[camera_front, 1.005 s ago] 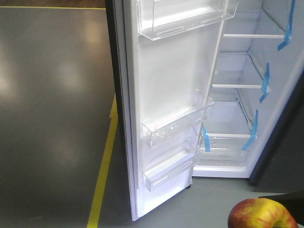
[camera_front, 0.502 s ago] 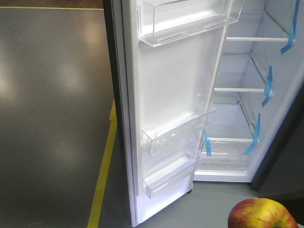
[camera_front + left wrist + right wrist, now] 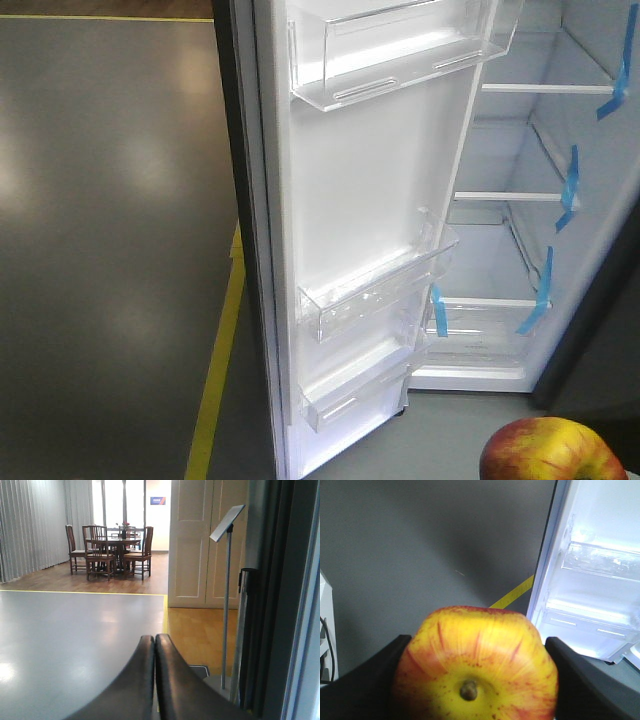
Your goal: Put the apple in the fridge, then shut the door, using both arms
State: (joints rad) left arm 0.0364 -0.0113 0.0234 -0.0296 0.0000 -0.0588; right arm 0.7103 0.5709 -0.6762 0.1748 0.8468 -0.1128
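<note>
Red-and-yellow apple [image 3: 475,655] clamped in the right gripper [image 3: 476,682], low in front of the open fridge.
In the right wrist view the apple fills the lower centre, stem toward the camera, with a black finger [image 3: 365,685] pressed to each side. In the front view it sits in the lower right corner, below the fridge cavity. The door [image 3: 360,190] stands wide open across the middle of that frame, white inner face showing, carrying clear bins [image 3: 380,285] at top, middle and bottom. White shelves [image 3: 515,196] with blue tape strips [image 3: 570,185] lie to the right. A yellow floor line [image 3: 215,380] runs at lower left. The left gripper [image 3: 154,641], at the lower centre of its wrist view, has its fingers pressed together on nothing.
</note>
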